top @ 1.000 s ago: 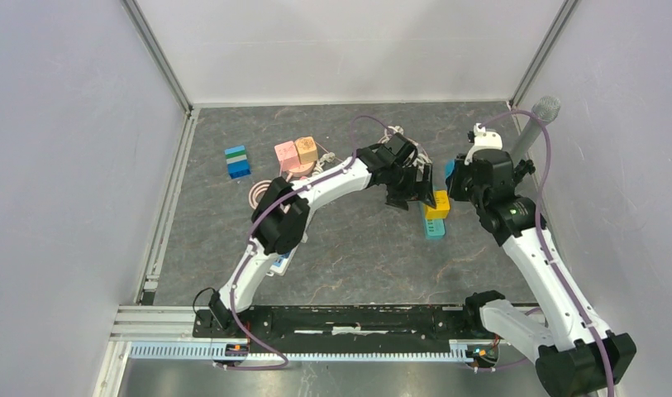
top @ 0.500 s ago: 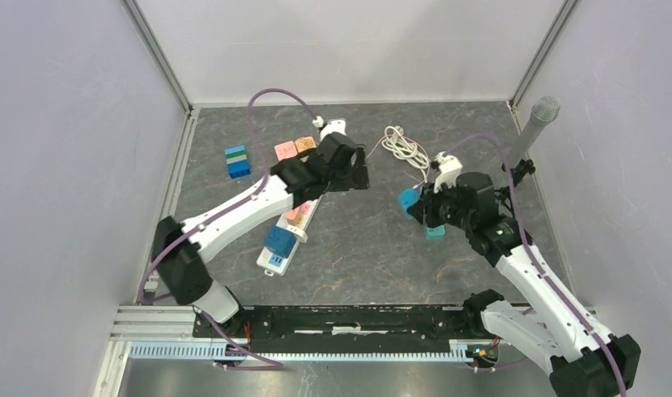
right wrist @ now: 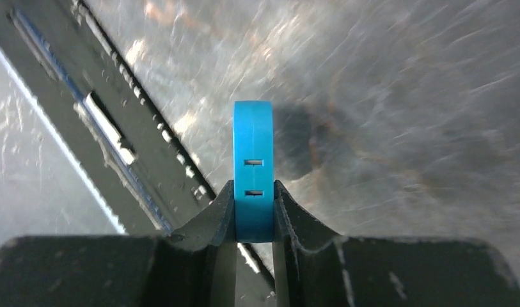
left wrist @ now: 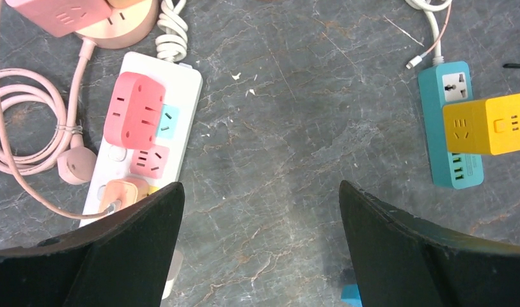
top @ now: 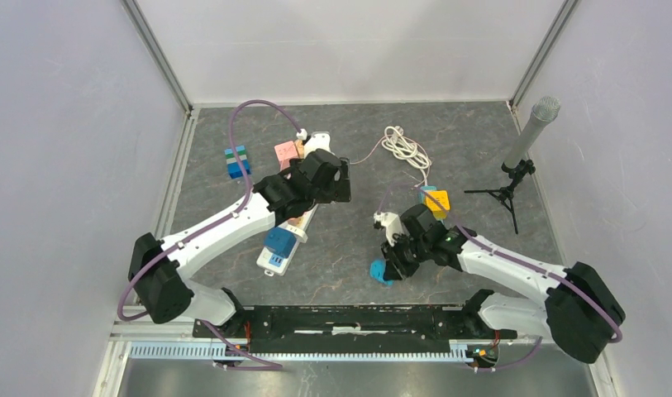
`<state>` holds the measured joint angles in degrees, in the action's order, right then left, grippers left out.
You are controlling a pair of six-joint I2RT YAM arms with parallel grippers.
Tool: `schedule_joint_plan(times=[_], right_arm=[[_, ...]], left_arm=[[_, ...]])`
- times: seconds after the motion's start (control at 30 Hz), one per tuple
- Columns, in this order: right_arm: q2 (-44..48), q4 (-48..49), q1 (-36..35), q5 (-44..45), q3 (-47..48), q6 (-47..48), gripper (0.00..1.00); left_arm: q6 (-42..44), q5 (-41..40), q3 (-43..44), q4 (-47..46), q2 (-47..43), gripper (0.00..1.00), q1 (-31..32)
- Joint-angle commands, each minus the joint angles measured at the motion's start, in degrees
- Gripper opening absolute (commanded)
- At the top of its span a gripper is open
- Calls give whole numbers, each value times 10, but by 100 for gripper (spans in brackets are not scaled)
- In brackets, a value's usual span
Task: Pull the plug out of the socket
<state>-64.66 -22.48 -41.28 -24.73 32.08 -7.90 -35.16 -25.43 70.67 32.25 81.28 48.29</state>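
My right gripper (top: 388, 269) is shut on a blue plug (top: 379, 273) and holds it low over the near middle of the table, apart from any socket. In the right wrist view the blue plug (right wrist: 253, 166) sits clamped between the fingers (right wrist: 222, 214). The teal power strip (top: 432, 198) behind it carries a yellow cube plug (top: 438, 202). My left gripper (top: 342, 178) is open and empty above the floor, between the white power strip (left wrist: 180, 96) and the teal strip (left wrist: 439, 89). The white strip holds a pink adapter (left wrist: 134, 109) and several other plugs.
A microphone on a tripod (top: 526, 136) stands at the right. A coiled white cable (top: 405, 145) lies at the back. A blue-green block (top: 236, 161) and pink and orange cubes (top: 287, 151) sit back left. The black base rail (top: 349, 318) runs along the near edge.
My right gripper has carried the blue plug from beside the teal strip down toward the near middle. My left arm has swung left from the teal strip to over the white strip.
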Motion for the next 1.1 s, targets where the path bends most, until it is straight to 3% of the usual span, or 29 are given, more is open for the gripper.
schedule_joint_plan(times=[0.0,0.13,0.2,0.37,0.53,0.7,0.8,0.93,1.07], right_arm=[[-12,-6,-24,-54,-19,21,0],[-21,-16,-25,-17,-19,20,2],[-33,-24,-25,6,-14,16,13],[-58,-42,-25,52,-6,7,57],[-45,-52,-25,78,26,2,77],[-23,-69,-25,97,79,3,90],[-5,-79,-25,142,114,-1,92],[1,-118,-25,263,173,-18,92],[22,-138,-25,438,217,-49,97]], left_arm=[[20,21,-17,-54,-30,97,-1],[25,39,-17,-56,-27,97,-2],[26,42,-18,-56,-28,97,-2],[29,44,-18,-56,-30,97,-2],[30,49,-18,-57,-32,97,-3],[34,48,-19,-58,-36,97,-3],[31,33,-23,-63,-46,97,-3],[28,8,-44,-96,-77,97,-3],[23,-5,-77,-135,-114,98,-3]])
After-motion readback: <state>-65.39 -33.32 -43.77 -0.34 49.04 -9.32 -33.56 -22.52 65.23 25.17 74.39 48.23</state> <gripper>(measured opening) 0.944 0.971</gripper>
